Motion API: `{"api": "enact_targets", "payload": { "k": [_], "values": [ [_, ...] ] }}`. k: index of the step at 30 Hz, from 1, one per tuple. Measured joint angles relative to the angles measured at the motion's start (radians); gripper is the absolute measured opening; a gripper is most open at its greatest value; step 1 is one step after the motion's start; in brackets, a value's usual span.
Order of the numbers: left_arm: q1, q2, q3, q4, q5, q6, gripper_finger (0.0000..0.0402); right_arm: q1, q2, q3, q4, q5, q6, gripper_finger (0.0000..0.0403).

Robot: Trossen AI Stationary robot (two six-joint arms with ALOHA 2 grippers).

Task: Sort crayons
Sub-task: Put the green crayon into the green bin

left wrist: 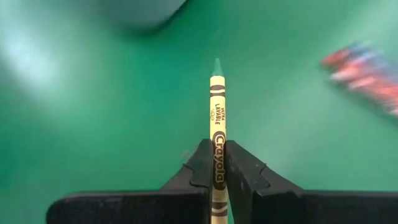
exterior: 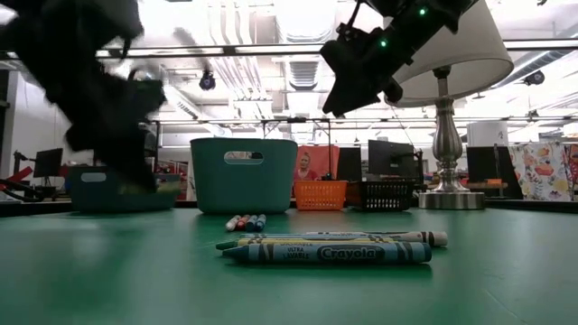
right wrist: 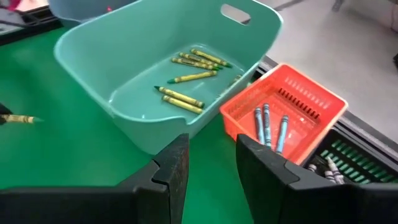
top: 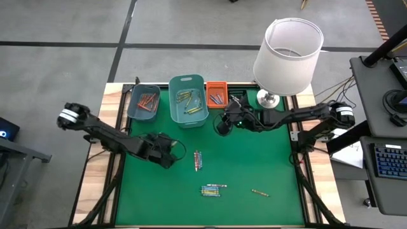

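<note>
My left gripper (top: 172, 154) is over the left part of the green mat, shut on a yellow-green crayon (left wrist: 217, 112). My right gripper (right wrist: 211, 165) hangs open above the mat, close to the teal bin (right wrist: 124, 93) and the orange basket (right wrist: 311, 99), with nothing between its fingers. The teal bin holds several yellow-green crayons (right wrist: 186, 78). Blue crayons (right wrist: 267, 124) lie in the orange basket, and red ones in the grey-blue bin (top: 144, 102). Loose crayons lie flat on the mat in a small cluster (top: 198, 160), a second cluster (top: 213, 189) and a single one (top: 259, 193). My left gripper pinches the crayon's paper-wrapped body (left wrist: 218, 155) between its two fingers. The crayon lies across the fingers, pinched at their tips. Its green tip (left wrist: 216, 64) sticks out well clear of the fingertips, over the mat.
A black basket (top: 238, 98) stands right of the orange one. A lamp with a white shade (top: 287, 51) stands at the far right corner. The mat's near half has free room around the loose crayons.
</note>
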Motion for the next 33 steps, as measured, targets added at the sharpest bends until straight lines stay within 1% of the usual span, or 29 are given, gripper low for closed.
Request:
{"api": "enact_targets", "payload": {
  "k": [3, 7, 9, 12, 14, 16, 19, 21, 22, 24, 26, 29, 33],
  "values": [
    [-0.002, -0.086, 0.020, 0.084, -0.008, 0.192, 0.0001, 0.023, 0.000, 0.000, 0.020, 0.000, -0.027, 0.0123],
    [-0.003, -0.209, 0.016, 0.331, -0.013, 0.505, 0.0001, 0.052, 0.001, 0.000, 0.091, -0.003, -0.073, 0.0123],
    [-0.003, -0.264, 0.009, 0.447, -0.013, 0.644, 0.0001, 0.067, 0.001, 0.000, 0.131, -0.029, -0.108, 0.0123],
    [-0.002, -0.322, 0.001, 0.609, -0.014, 0.837, 0.0000, 0.087, 0.001, -0.004, 0.215, -0.123, -0.174, 0.0123],
    [-0.002, -0.339, -0.010, 0.717, -0.012, 0.950, 0.0000, 0.099, 0.000, -0.013, 0.299, -0.202, -0.223, 0.0123],
    [-0.001, -0.343, -0.030, 0.826, 0.016, 1.041, 0.0000, 0.111, 0.001, -0.027, 0.406, -0.274, -0.268, 0.0123],
    [-0.002, -0.335, -0.075, 1.012, 0.091, 1.166, 0.0000, 0.129, 0.001, -0.050, 0.563, -0.380, -0.327, 0.0123],
    [-0.002, -0.319, -0.114, 1.136, 0.140, 1.220, 0.0000, 0.141, 0.002, -0.060, 0.643, -0.438, -0.357, 0.0123],
    [-0.002, -0.310, -0.135, 1.201, 0.149, 1.239, 0.0000, 0.148, 0.010, -0.061, 0.686, -0.459, -0.366, 0.0123],
    [-0.002, -0.292, -0.169, 1.312, 0.151, 1.261, 0.0000, 0.159, 0.022, -0.063, 0.755, -0.496, -0.385, 0.0123],
    [0.001, -0.271, -0.196, 1.400, 0.151, 1.265, 0.0000, 0.170, 0.048, -0.064, 0.829, -0.505, -0.402, 0.0124],
    [0.006, -0.232, -0.214, 1.481, 0.156, 1.271, 0.0000, 0.172, 0.087, -0.064, 0.922, -0.505, -0.402, 0.0134],
    [0.010, -0.191, -0.207, 1.504, 0.160, 1.283, 0.0000, 0.169, 0.129, -0.064, 1.072, -0.505, -0.403, 0.0159]
  ]
}}
